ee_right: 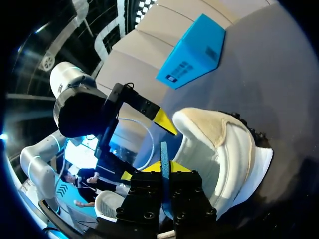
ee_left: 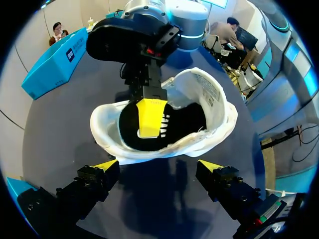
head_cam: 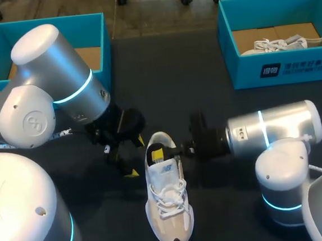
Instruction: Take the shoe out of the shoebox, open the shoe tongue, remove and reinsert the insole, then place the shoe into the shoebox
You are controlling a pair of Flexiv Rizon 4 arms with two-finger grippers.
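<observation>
A white shoe point(head_cam: 166, 196) lies on the dark table with its toe toward the front edge. My right gripper point(head_cam: 159, 153) reaches into its opening from the right. In the right wrist view its fingers point(ee_right: 182, 168) are pinched on a thin dark-blue insole point(ee_right: 163, 154) seen edge-on beside the shoe's heel point(ee_right: 214, 134). From the left wrist view, one yellow fingertip point(ee_left: 149, 117) lies over the dark insole point(ee_left: 184, 124) inside the shoe point(ee_left: 209, 94). My left gripper point(ee_left: 157, 167) stands open just beside the heel, touching nothing. It sits left of the shoe point(head_cam: 121, 160).
A teal shoebox point(head_cam: 93, 25) stands at the back left behind my left arm. A second teal shoebox point(head_cam: 281, 70) at the back right holds another white shoe point(head_cam: 284, 44). Bare dark tabletop lies between the two boxes.
</observation>
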